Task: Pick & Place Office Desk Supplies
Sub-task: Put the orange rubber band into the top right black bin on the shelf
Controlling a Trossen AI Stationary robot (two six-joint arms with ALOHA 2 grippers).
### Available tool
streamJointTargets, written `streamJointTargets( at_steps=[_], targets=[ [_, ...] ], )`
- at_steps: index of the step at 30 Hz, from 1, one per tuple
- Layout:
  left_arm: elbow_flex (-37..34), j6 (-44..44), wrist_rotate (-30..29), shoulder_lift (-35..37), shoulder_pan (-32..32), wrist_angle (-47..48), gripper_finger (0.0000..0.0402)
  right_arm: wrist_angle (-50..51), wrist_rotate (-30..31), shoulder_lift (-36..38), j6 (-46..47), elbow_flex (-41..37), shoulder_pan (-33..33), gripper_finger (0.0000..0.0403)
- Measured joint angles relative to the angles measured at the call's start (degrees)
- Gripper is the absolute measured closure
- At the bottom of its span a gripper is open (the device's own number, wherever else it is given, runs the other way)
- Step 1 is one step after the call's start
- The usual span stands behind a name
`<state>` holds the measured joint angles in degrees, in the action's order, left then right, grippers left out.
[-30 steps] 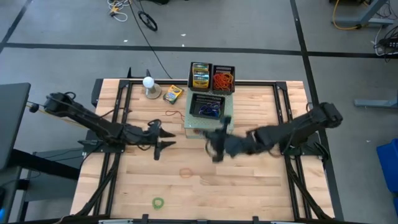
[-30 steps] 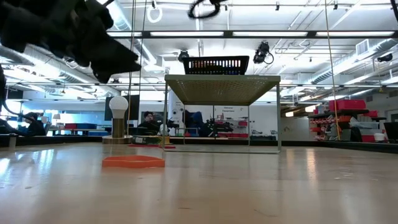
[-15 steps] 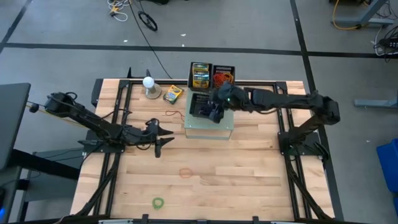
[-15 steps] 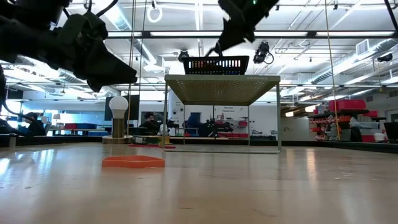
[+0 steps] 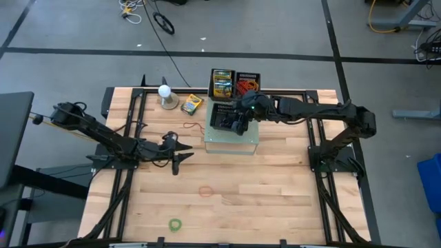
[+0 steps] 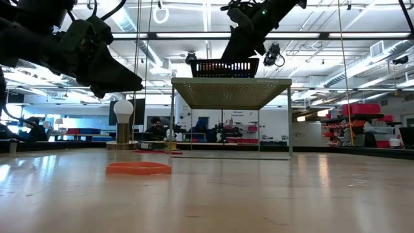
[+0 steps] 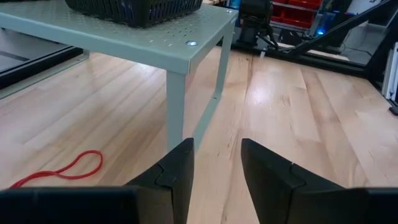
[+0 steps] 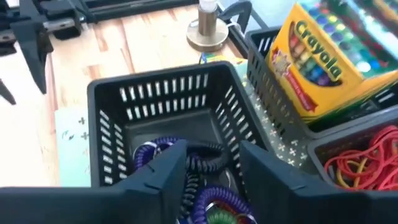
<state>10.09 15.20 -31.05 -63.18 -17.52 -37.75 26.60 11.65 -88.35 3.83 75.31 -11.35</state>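
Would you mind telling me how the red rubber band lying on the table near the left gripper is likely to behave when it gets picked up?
The red rubber band lies flat in a pinched, uneven loop, so it is probably floppy and would sag from the fingers. It looks very thin, so likely light and hard to pinch off the wooden table. The left gripper hovers nearby, fingers apart.

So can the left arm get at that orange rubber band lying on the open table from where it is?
Probably yes. The orange rubber band lies alone on bare table, just ahead of the left gripper, which hangs open with nothing held and nothing between them.
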Motion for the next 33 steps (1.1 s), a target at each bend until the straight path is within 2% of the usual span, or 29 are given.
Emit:
streamJointTargets(
  at_steps=[3, 6, 9, 11, 14, 16, 18, 24, 27, 33],
  targets=[
    [0.00, 0.06, 0.00, 0.00, -0.06, -0.12, 0.0261, 0.04, 0.29, 1.15, -0.16, 0.02, 0.72, 0.0217],
    [0.00, 0.86, 2.25, 0.00, -0.11, -0.04, 0.0262, 1.02, 1.05, 4.63, 0.07, 0.05, 3.32, 0.0216],
    [0.00, 2.86, 5.20, -0.23, -0.13, 0.66, 0.0264, 4.12, 6.61, 7.77, 0.33, -0.20, 8.36, 0.0249],
    [0.00, 4.03, 6.72, -0.95, -0.18, 0.68, 0.0267, 4.27, 10.20, 9.66, 0.50, -2.09, 12.58, 0.0284],
    [0.00, 4.39, 6.94, -3.09, -0.81, 0.73, 0.0271, 2.02, 12.53, 12.00, 3.71, -6.86, 18.72, 0.0344],
    [0.02, 4.81, 6.74, -4.94, -1.31, 0.64, 0.0272, -0.97, 13.35, 12.96, 6.35, -11.02, 22.61, 0.0382],
    [0.36, 5.62, 6.67, -7.17, -1.80, 0.58, 0.0273, -4.94, 14.37, 13.17, 9.09, -14.92, 26.27, 0.0395],
    [5.04, 7.85, 9.17, -15.31, -5.12, 0.68, 0.0273, -12.68, 22.05, 12.56, 17.19, -23.67, 34.91, 0.0383],
    [8.59, 7.93, 9.26, -19.45, -7.71, 1.56, 0.0273, -22.02, 25.32, 12.59, 18.62, -28.95, 37.99, 0.0394],
    [18.77, 11.92, 9.33, -26.43, -11.69, 15.49, 0.0272, -40.73, 26.32, 12.59, 18.34, -39.06, 41.81, 0.0393]
  ],
)
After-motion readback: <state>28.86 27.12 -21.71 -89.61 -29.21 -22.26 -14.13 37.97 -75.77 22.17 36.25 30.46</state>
